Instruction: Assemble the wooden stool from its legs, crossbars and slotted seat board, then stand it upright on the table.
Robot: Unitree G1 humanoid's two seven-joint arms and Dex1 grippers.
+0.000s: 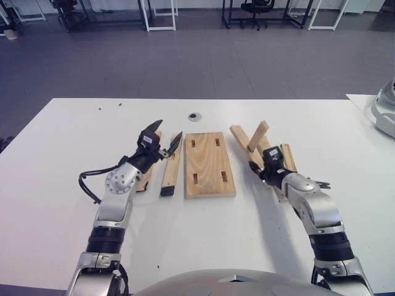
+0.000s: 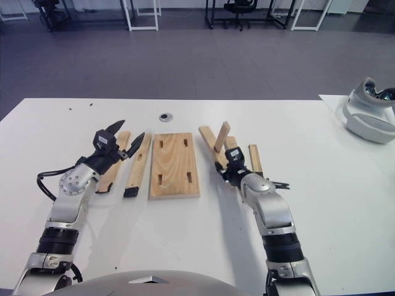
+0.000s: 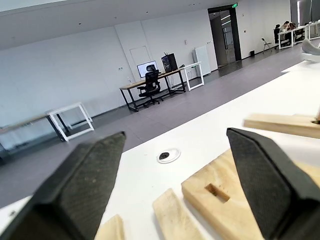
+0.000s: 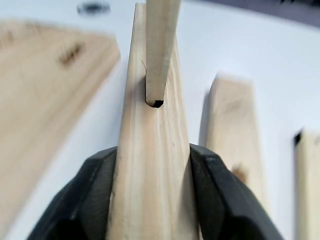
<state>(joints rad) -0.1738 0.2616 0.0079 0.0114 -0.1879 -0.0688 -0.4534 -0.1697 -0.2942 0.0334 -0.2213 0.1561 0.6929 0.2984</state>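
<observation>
On the tabletop (image 1: pixel 62 185) the seat board (image 1: pixel 210 164) lies flat, slots up. Just left of it, the left gripper (image 1: pixel 168 132) hovers over two legs (image 1: pixel 171 168), jaws spread. To the board's right, the right gripper (image 4: pixel 153 170) has its jaws pinching a leg (image 1: pixel 242 142), with a crossbar (image 1: pixel 259 134) standing tilted in the leg's slot.

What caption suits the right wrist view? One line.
Fingers of the right gripper clamp a wooden leg, crossbar seated in its slot.

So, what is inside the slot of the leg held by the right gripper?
The end of a crossbar sits in the slot of the leg, rising at a tilt. How deep it goes is hidden inside the wood.
</observation>
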